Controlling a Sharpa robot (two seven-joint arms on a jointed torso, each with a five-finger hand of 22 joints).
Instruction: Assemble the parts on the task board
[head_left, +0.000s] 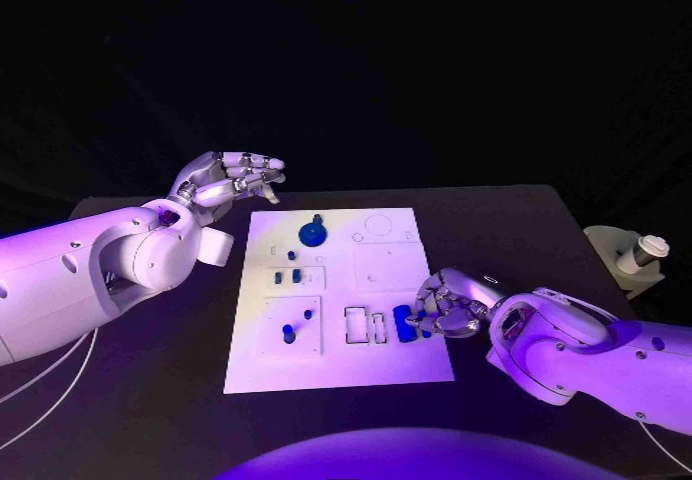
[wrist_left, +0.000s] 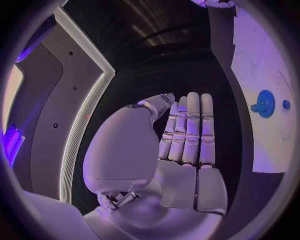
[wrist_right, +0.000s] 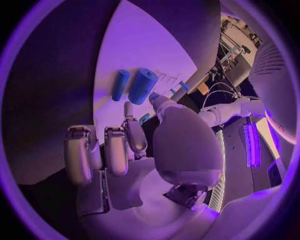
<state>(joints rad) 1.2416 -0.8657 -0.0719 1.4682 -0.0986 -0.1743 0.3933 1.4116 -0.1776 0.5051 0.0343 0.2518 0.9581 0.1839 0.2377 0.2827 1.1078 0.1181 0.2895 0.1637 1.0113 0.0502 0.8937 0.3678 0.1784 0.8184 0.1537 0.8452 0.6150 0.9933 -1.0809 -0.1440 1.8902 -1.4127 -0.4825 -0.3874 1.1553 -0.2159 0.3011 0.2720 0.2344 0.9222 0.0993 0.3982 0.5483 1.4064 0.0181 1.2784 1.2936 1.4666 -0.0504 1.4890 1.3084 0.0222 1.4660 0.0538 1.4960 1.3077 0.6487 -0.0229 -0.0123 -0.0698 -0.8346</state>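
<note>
Right hand (head_left: 444, 305) curls, empty, beside 2 flat-lying blue cylinders (head_left: 404, 322) (long axes horizontal); left hand (head_left: 231, 180) hovers spread, empty.

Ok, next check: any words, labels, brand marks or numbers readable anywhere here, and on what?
None can be read.
The task board carries only outlined recesses and blue parts, no print that shows.
Neither the left robot hand nor the right robot hand shows any marking.
</note>
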